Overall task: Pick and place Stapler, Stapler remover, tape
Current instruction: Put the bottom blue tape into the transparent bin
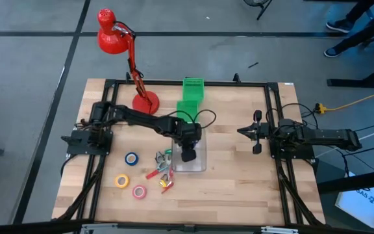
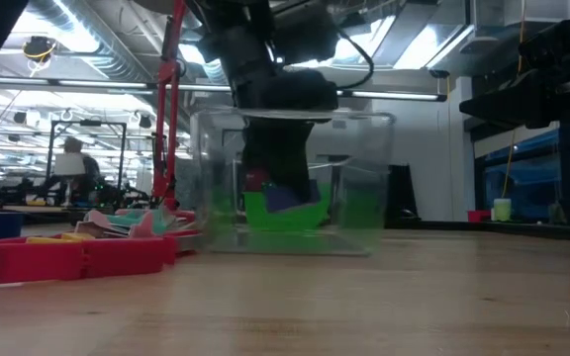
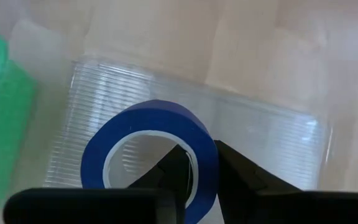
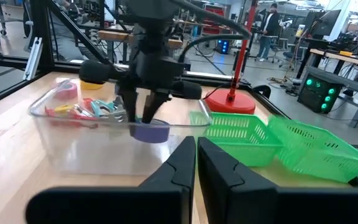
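My left gripper (image 1: 187, 155) reaches down into a clear plastic box (image 1: 200, 166) at the table's middle and is shut on a blue tape roll (image 3: 151, 152), which also shows in the right wrist view (image 4: 151, 132). A second blue roll (image 1: 131, 158), a yellow roll (image 1: 121, 181) and a pink-red roll (image 1: 139, 192) lie flat on the table left of the box. Small red and grey-silver stapler pieces (image 1: 162, 170) lie beside the box. My right gripper (image 1: 252, 132) waits shut near the table's right side. My left gripper pinches the blue roll's ring wall (image 3: 207, 165), one finger (image 3: 173, 171) inside the hole and the other finger (image 3: 241, 177) outside. It comes from above, pointing down. The roll hangs below the fingers inside the clear box, above the box floor (image 2: 285, 198).
Two green mesh baskets (image 1: 191, 96) stand behind the box at the far edge, next to a red desk lamp (image 1: 145, 102). A red stapler piece (image 2: 67, 259) lies close to the low camera. Bare wood lies between the box and the right arm.
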